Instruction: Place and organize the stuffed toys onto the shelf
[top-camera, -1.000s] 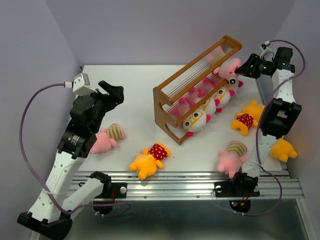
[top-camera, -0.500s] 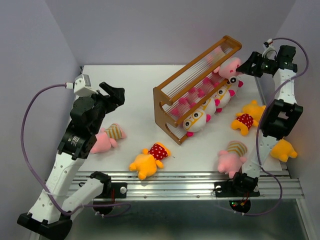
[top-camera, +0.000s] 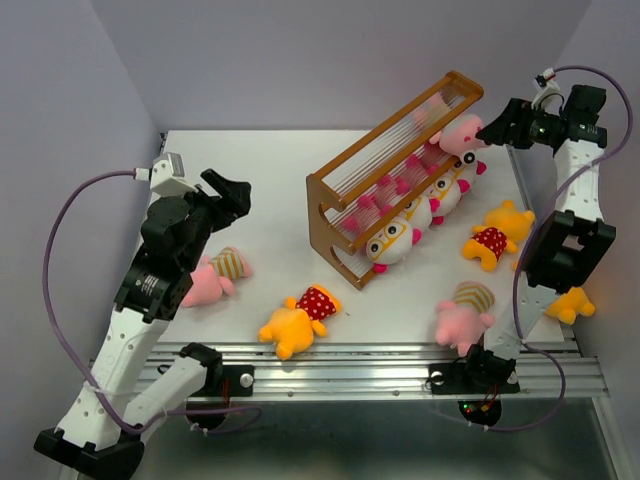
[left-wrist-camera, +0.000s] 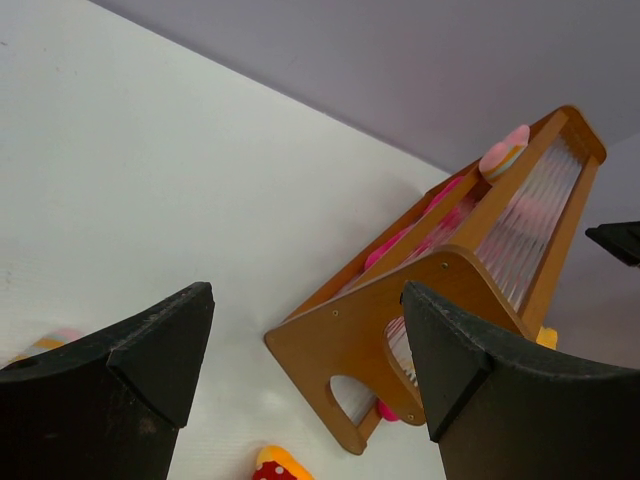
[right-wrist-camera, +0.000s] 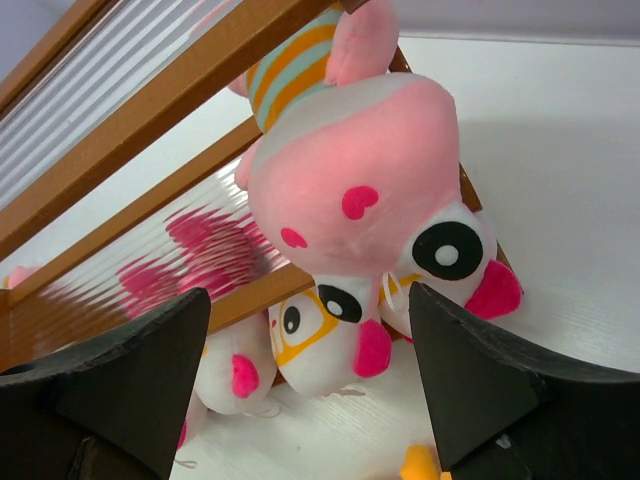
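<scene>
The orange-brown shelf (top-camera: 345, 200) stands askew at the table's middle right. A pink striped toy (top-camera: 458, 135) lies on its upper tier at the far end, head hanging over the edge. White-faced toys with orange glasses (top-camera: 395, 240) fill the lower tier. My right gripper (top-camera: 492, 130) is open and empty, just right of the pink toy (right-wrist-camera: 350, 190), which fills the right wrist view between the open fingers. My left gripper (top-camera: 235, 190) is open and empty, raised above the table's left side and facing the shelf (left-wrist-camera: 440, 290).
Loose toys lie on the table: a pink one (top-camera: 215, 275) under the left arm, a yellow one (top-camera: 295, 320) at front middle, a pink one (top-camera: 463, 315) at front right, a yellow one (top-camera: 495, 235) beside the shelf, another yellow one (top-camera: 570, 300) at the right edge.
The right wrist has shifted a little to the right and upward, its gripper still open beside the pink toy. The left arm has barely moved.
</scene>
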